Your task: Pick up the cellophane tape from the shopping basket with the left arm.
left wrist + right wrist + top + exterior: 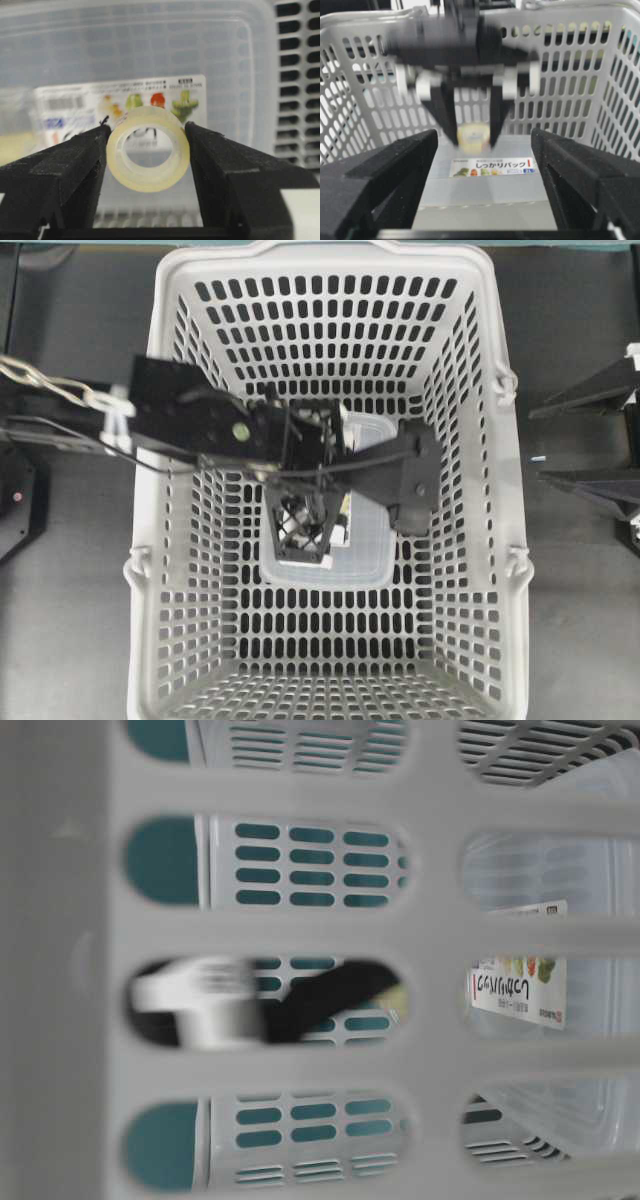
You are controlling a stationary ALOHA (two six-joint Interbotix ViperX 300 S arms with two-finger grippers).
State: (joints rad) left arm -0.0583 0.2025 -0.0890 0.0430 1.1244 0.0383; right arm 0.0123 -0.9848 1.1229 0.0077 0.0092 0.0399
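Note:
The cellophane tape [148, 149], a small pale cream roll, sits pinched between the two black fingers of my left gripper [148, 150], which is shut on it. In the right wrist view the same roll [472, 138] hangs in the left gripper [472, 131], just over the far part of a clear container's lid. From overhead, the left arm reaches from the left into the light-grey shopping basket [200, 640], and its gripper [300, 525] points down and hides the roll. My right gripper [537, 445] stays outside the basket on the right, open and empty.
A clear rectangular labelled container [365, 550] lies on the basket floor under the left gripper, and its label [492, 166] faces the right wrist camera. Slotted basket walls [560, 100] enclose the arm on all sides. Dark tabletop [70, 620] surrounds the basket.

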